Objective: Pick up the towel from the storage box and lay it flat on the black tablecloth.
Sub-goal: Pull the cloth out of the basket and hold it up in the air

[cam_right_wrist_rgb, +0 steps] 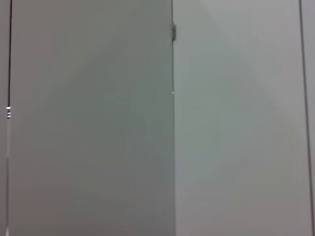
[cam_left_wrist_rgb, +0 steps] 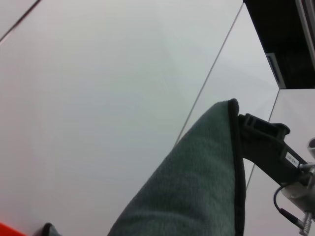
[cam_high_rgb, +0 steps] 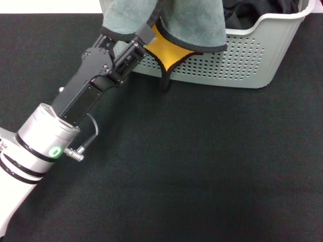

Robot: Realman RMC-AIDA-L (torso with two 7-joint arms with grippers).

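Observation:
The towel [cam_high_rgb: 192, 25] hangs in the air over the near wall of the storage box [cam_high_rgb: 242, 60], grey side outward, with its orange-yellow side showing in a fold underneath. My left gripper [cam_high_rgb: 146, 36] reaches up from the lower left and is shut on the towel's lower left part, which drapes over its fingers. In the left wrist view the grey towel [cam_left_wrist_rgb: 197, 187] shows with its dark trim. A black gripper body, my right gripper [cam_left_wrist_rgb: 248, 123], sits right at that edge, its fingers hidden. The black tablecloth [cam_high_rgb: 202, 161] spreads below.
A black fabric bundle [cam_high_rgb: 252, 12] lies inside the storage box at the back right. The right wrist view shows only pale wall panels.

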